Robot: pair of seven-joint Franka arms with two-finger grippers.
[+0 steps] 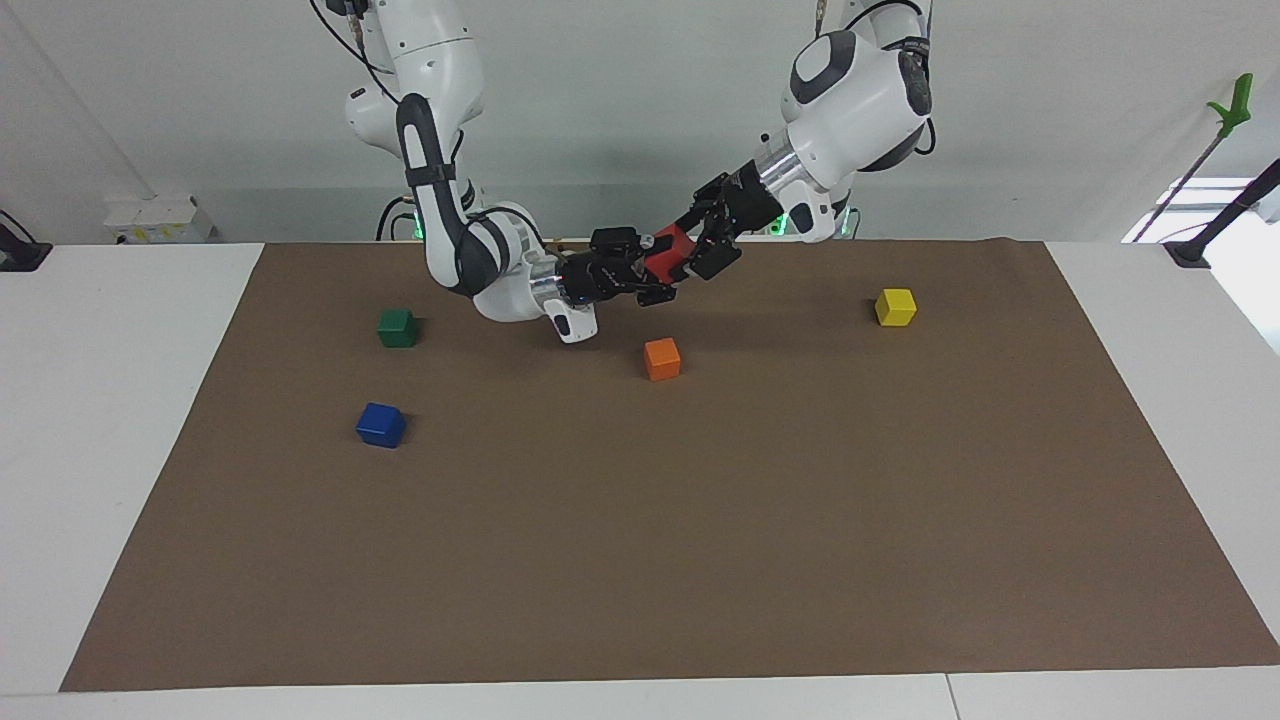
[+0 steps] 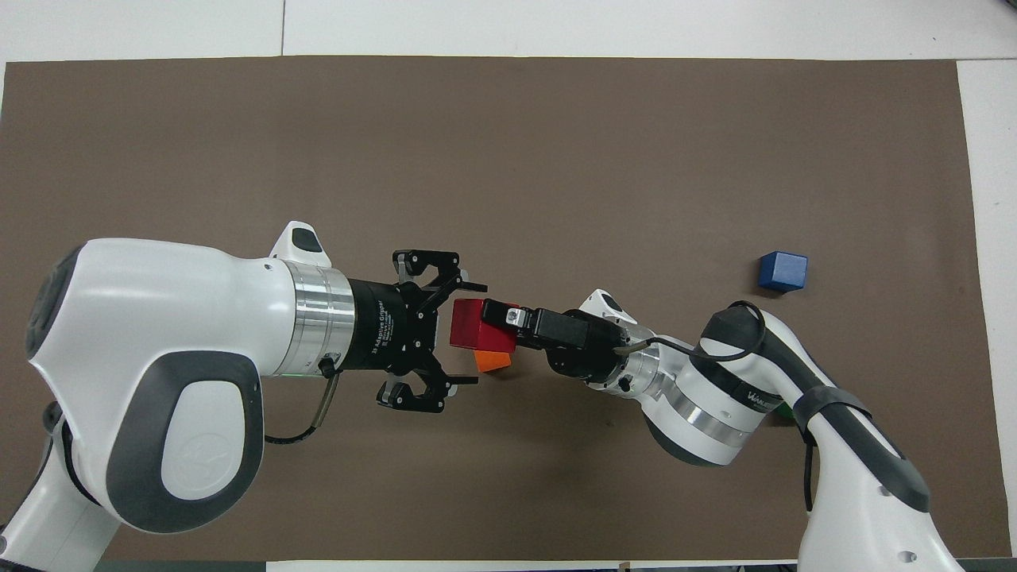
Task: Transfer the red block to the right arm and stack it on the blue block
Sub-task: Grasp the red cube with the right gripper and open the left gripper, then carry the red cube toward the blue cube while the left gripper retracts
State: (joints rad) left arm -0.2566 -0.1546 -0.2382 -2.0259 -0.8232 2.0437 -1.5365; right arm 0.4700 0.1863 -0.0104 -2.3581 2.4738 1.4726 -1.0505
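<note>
Passing red block (image 2: 473,324) mid-air above tabletop's middle: right gripper (image 2: 499,311) fingers clamping it, left gripper (image 2: 465,332) fingers spread, releasing for blue block (image 1: 381,424) stacking.

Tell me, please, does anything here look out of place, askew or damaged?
Nothing stands out. The red block is in the air over the orange block, gripped by the right gripper, while the left gripper is open around it. The blue block, green block and yellow block sit flat on the brown mat.
</note>
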